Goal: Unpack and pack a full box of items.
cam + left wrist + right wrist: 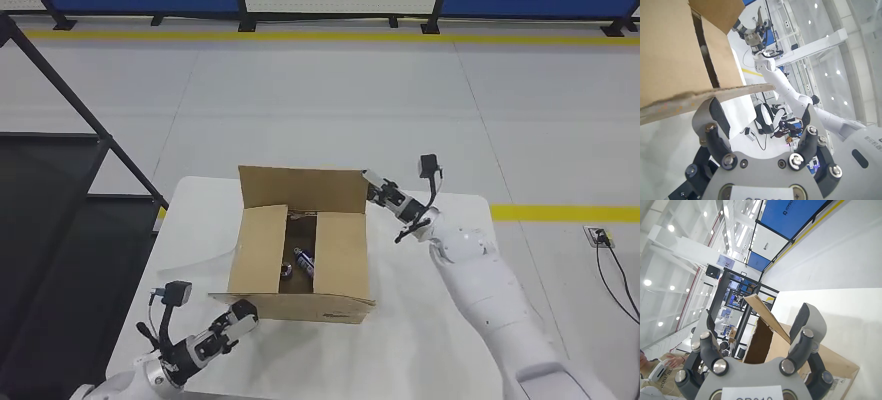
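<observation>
1. Top view first: got the cardboard box (300,245) parked mid-frame on the white table (440,300), flaps open, far flap standing up, two side flaps leaning in over the opening.
2. Peeking into the dark gap between those side flaps, can spot two small dark items (303,262) lying on the bottom, just beside each other. Too small to say what they are.
3. Lower left of that frame: left gripper (243,318) sitting right at the box's near left corner, by the near flap sticking outward.
4. Over in the left wrist view, wide-open jaws gripping nothing, with the flap's edge crossing right over the tip of one finger (719,113) at centre left. Can't tell whether it's actually touching.
5. Back in the top view, just right of centre: right gripper (372,185) up at the box's far right corner.
6. From the right wrist view, jaws spread wide there too, not clamped on anything. Cardboard flap edge poking into the gap between the fingers, ending just beside the pad (799,321) on the right of the frame.
</observation>
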You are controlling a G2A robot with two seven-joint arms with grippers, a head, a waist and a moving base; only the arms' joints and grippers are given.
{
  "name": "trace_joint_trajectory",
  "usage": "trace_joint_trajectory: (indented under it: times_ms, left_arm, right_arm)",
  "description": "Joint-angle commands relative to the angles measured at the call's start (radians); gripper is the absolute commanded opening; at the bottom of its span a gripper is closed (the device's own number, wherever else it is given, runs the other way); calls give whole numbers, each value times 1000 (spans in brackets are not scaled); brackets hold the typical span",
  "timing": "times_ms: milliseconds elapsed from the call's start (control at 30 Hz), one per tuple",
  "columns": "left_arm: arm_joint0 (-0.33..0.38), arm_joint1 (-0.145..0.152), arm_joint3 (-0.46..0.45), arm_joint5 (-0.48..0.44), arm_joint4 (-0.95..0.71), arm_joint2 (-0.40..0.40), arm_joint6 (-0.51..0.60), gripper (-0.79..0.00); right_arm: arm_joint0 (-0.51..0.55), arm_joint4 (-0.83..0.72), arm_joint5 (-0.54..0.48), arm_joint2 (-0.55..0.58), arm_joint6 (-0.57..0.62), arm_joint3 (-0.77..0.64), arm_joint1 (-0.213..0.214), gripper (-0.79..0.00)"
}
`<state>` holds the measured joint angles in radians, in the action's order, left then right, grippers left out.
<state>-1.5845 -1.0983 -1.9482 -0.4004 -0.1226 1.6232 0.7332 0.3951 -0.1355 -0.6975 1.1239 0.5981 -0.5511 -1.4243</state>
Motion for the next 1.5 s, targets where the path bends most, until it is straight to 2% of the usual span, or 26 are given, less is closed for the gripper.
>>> trace_joint_trajectory:
  times_ms: [0,133,267,600,800,933,1100,1467]
  left_arm:
    - [6,-2,-9,20,30,-14,-45,0]
    - [23,-6,-21,84,97,-40,-129,0]
    - [43,-11,-24,144,140,-75,-194,0]
    - [91,-22,-27,270,196,-146,-307,0]
    - [119,-29,-22,331,211,-181,-344,0]
    - [142,-33,-15,372,222,-200,-364,0]
    - [188,-40,8,445,217,-231,-385,0]
    - [286,-56,65,529,238,-307,-421,0]
  right_arm:
    - [5,-14,-10,9,29,-14,4,0]
    - [18,-21,-12,25,87,-62,17,0]
    - [32,-4,33,37,149,-136,32,0]
    - [95,84,294,26,263,-381,59,0]
    - [118,91,466,11,301,-465,63,0]
    - [122,75,549,2,311,-485,62,0]
    - [130,64,607,-4,262,-490,59,0]
    - [158,25,660,-11,230,-516,56,0]
